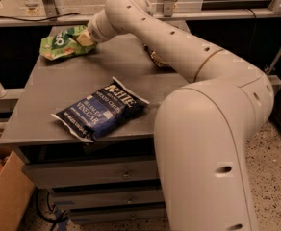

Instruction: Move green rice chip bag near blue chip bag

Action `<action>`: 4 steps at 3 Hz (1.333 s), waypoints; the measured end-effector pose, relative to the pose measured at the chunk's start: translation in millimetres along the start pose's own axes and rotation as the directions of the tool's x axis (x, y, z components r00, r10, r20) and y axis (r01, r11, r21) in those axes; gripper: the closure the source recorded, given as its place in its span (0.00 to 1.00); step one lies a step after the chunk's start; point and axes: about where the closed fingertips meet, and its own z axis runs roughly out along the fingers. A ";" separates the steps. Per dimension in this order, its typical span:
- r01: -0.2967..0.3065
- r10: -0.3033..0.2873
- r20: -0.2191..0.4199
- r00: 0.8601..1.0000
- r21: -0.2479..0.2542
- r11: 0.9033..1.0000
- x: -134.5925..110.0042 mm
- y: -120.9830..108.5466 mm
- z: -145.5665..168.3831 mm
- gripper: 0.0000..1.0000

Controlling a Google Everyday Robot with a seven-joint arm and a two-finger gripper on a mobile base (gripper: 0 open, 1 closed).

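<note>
Reaching to the far-left corner of the table, with the gripper pressed against the right end of the green bag. Clamped on it or merely touching: cannot tell from this angle. Sitting crumpled back there, well apart from the blue bag, which lies flat right at the front edge.

Plenty to go wrong from here. Could slip free on the lift if caught only by a thin crinkled corner, with little to bite on. Could skid off the back-left edge if nudged rather than lifted, being so close to that corner. Might clip the brown bag, half hidden behind the arm, on the swing toward the front. Might also shove the blue bag off the front edge if brought in too low or too close. Might land on top instead of beside if released early. Probably safest lifted well clear first, carried over, then set down just beside the blue bag on its inner side.
</note>
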 end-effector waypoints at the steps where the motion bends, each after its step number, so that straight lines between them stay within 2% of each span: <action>1: 0.001 -0.001 0.027 1.000 -0.002 1.000 -9.5 4.3 -4.9 1.00; 2: -0.014 0.013 0.077 0.997 0.020 1.000 -24.8 2.6 -26.8 1.00; 3: -0.040 0.031 0.124 0.992 0.065 0.997 -38.7 -0.3 -63.4 1.00; 4: -0.053 0.037 0.156 0.987 0.099 0.994 -40.4 6.4 -108.1 1.00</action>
